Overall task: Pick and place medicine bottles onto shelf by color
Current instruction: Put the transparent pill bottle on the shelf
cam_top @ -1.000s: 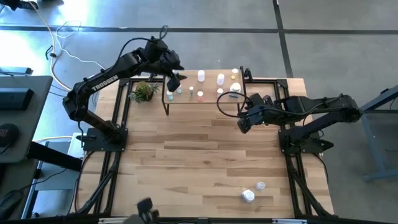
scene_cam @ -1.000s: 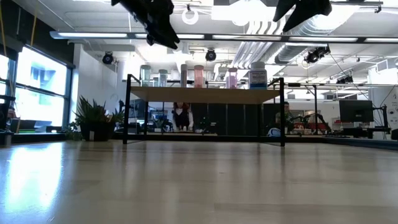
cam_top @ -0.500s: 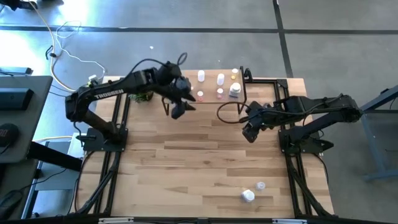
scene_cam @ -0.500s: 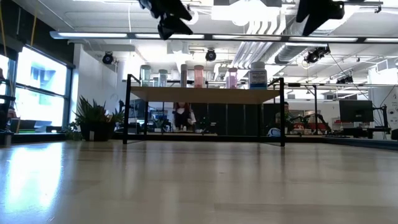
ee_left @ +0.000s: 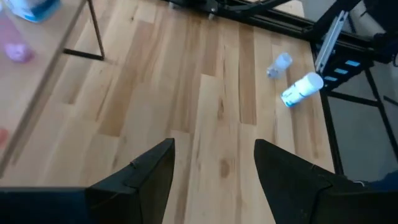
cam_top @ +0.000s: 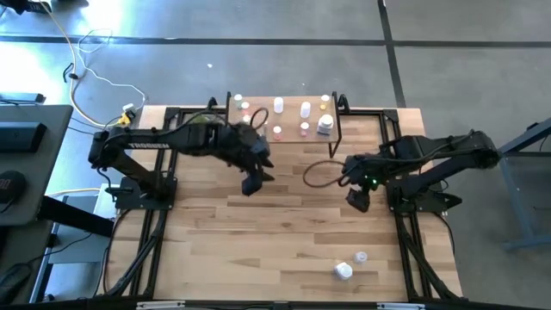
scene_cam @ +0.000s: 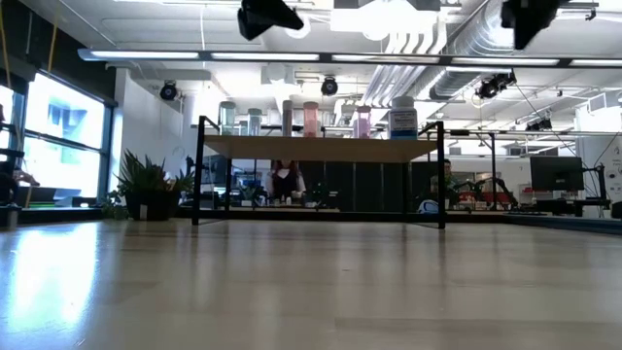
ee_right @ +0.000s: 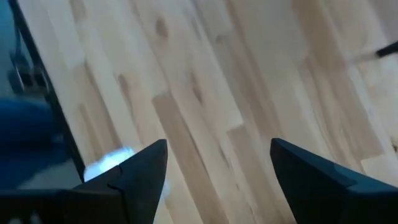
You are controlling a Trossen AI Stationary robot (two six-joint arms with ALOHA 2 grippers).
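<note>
The shelf (cam_top: 288, 129) stands at the table's far middle with several medicine bottles on it, among them a larger white one (cam_top: 325, 124) and a pink one (scene_cam: 311, 118). Two more bottles stand upright on the table near the front right: a larger white one (cam_top: 343, 271) (ee_left: 303, 89) and a small one (cam_top: 361, 257) (ee_left: 280, 63). My left gripper (cam_top: 252, 182) (ee_left: 214, 174) hangs open over the table's middle, in front of the shelf. My right gripper (cam_top: 357, 202) (ee_right: 217, 168) hangs open to the right of it, pointing steeply down. Both hold nothing.
A green plant (scene_cam: 146, 185) stands left of the shelf. Black frame rails (cam_top: 159, 224) run along the table's left and right sides. Bare wood (cam_top: 275, 241) stretches from the shelf to the near edge. A cable loop (cam_top: 314, 172) hangs by my right arm.
My left gripper has swung away from the shelf's left end toward the near edge and a little right, out over the table's middle. My right gripper has drifted slightly toward the near edge and tipped more steeply down.
</note>
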